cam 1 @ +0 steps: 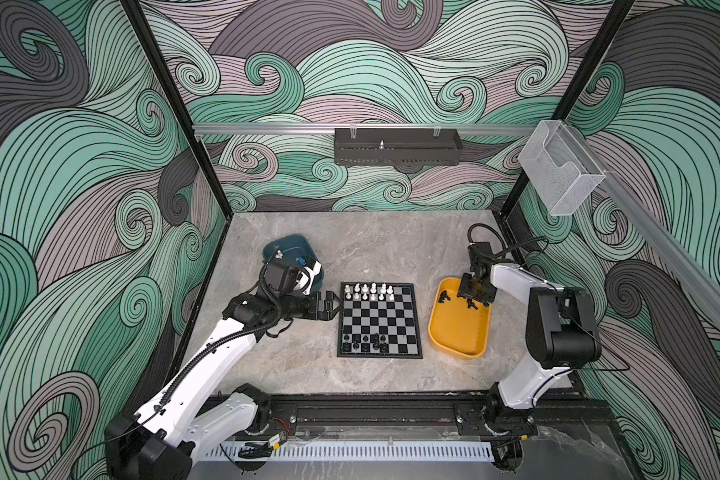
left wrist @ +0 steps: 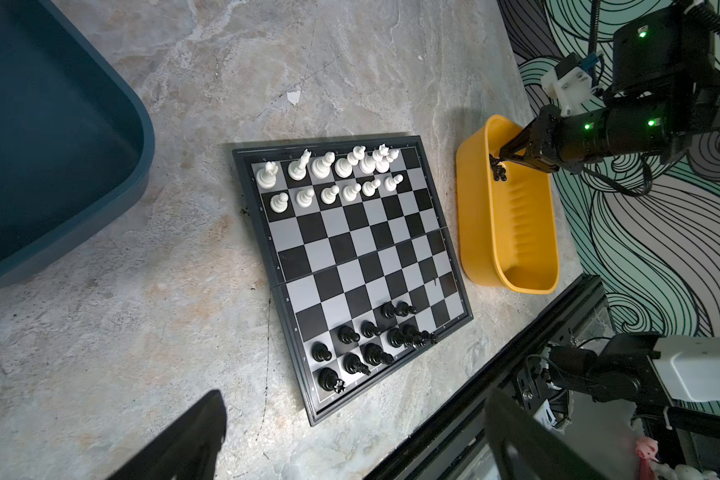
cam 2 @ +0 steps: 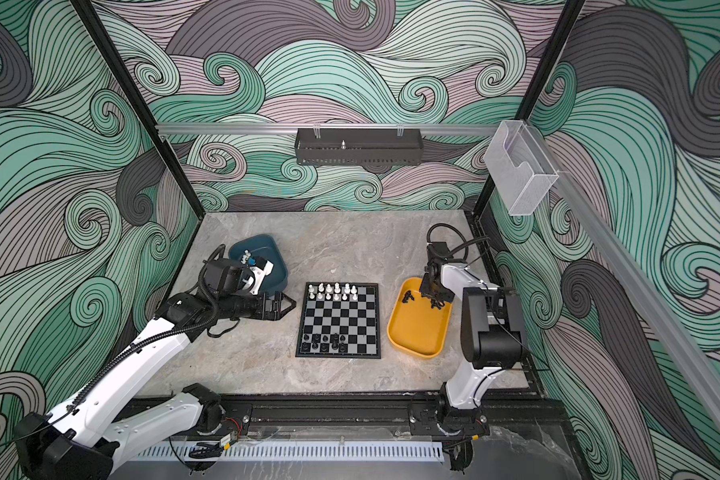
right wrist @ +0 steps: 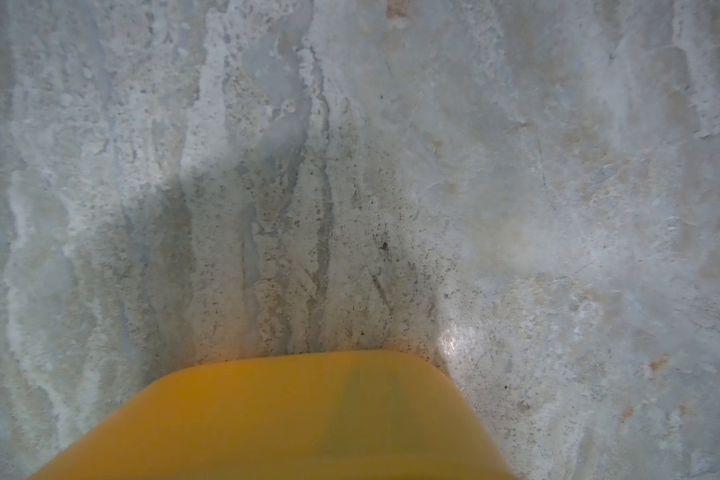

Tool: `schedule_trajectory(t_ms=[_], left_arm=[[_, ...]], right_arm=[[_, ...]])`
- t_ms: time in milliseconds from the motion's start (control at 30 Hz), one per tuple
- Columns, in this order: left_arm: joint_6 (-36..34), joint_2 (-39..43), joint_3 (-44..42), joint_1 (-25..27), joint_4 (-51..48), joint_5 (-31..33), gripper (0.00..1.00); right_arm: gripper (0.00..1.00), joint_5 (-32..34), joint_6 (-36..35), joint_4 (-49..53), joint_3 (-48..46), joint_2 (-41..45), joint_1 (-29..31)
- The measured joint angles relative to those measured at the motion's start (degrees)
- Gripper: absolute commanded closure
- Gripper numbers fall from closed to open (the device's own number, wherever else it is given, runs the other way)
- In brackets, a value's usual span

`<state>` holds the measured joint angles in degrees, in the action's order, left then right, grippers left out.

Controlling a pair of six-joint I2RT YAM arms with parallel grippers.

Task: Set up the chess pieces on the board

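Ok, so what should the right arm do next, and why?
Probably lift straight up out of the yellow tray. The right gripper looks pinched on a black piece low inside it, and the black side of the board has gaps, so clearing the tray wall comes first.

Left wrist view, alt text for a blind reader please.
A chessboard on a grey table holds white pieces in two rows at one end and black pieces clustered at the other. Beside it the right gripper pinches a black piece in a yellow tray; a teal tray lies opposite.
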<state>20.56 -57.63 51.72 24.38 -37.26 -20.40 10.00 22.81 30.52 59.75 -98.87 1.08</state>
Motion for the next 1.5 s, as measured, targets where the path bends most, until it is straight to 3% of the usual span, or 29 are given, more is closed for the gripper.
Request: schedule_trajectory(t_ms=[467, 700, 867, 1100, 1300, 1500], left_arm=[[0.02, 0.15, 0.00, -0.31, 0.02, 0.00, 0.02], [-0.02, 1.22, 0.00, -0.37, -0.02, 0.11, 0.02], [0.09, 3.85, -0.07, -0.37, -0.55, 0.46, 0.01], [0.63, 10.03, -1.38, -0.37, -3.50, 1.27, 0.01], [0.90, 13.16, -4.28, -0.42, -5.01, 3.28, 0.01], [0.90, 11.72, -4.52, -0.74, -5.38, 3.43, 0.01]], right_arm=[[0.98, -3.06, 0.31, -0.11, -0.02, 0.24, -0.46], [0.99, -4.46, 0.83, 3.87, -0.46, 16.61, 2.36], [0.99, -6.21, 0.55, 9.29, -0.42, 27.17, 10.84], [0.99, -8.98, 1.81, 14.34, -2.45, 30.27, 31.47], [0.99, -7.85, 5.25, 12.13, -3.21, 20.74, 44.22], [0.99, -7.32, 7.04, 9.07, -1.38, 8.79, 49.77]])
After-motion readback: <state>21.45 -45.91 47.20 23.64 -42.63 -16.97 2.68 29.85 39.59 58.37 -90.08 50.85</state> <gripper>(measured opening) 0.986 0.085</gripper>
